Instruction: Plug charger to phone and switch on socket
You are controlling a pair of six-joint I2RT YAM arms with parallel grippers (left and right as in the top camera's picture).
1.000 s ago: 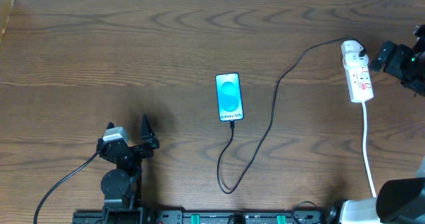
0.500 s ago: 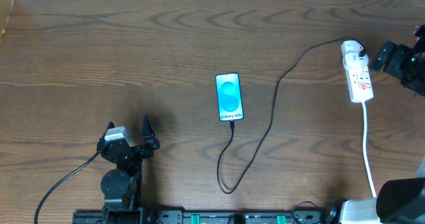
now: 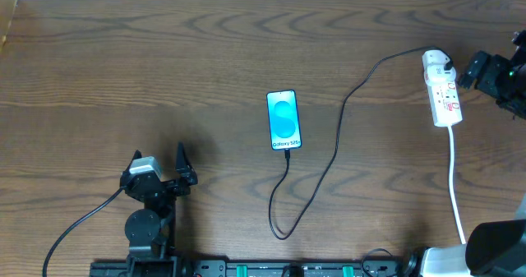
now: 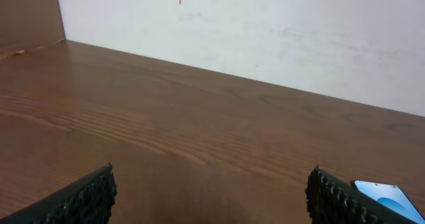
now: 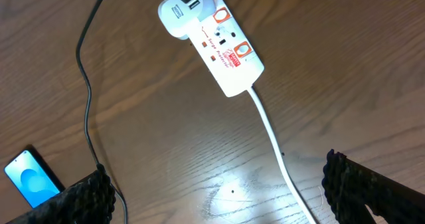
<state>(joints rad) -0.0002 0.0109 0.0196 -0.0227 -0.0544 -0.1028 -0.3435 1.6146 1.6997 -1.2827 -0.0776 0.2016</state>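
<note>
From above, we see the slim, rectangular, blue-screened phone (image 3: pixel 283 120) lying flat in the middle of the brown wooden worktop (image 3: pixel 164 63). The thin black cable of the charger (image 3: pixel 329 158) meets the phone's 6 o'clock edge. It loops below the phone, then climbs toward 2 o'clock to the narrow white socket (image 3: pixel 441 92) at the 3 o'clock side. The right pincer (image 3: pixel 475 70) sits just beside the socket at its 3 o'clock, not touching it. The left pincer (image 3: pixel 158 156) is at 8 o'clock, well apart from the phone.

In the left wrist view, the left pincer (image 4: pixel 212 171) is spread wide and grips nothing. A corner of the phone (image 4: pixel 385 194) shows at 4 o'clock, and a pale wall (image 4: pixel 265 31) stands at 12 o'clock.

In the right wrist view, the right pincer (image 5: pixel 216 167) is spread wide and empty above the worktop. The socket (image 5: pixel 222 41) lies at 12 o'clock, and its white cord (image 5: pixel 272 137) runs toward 5 o'clock. The charger (image 5: pixel 86 98) drops from the socket's 11 o'clock end toward the phone (image 5: pixel 30 177) at 8 o'clock.
</note>
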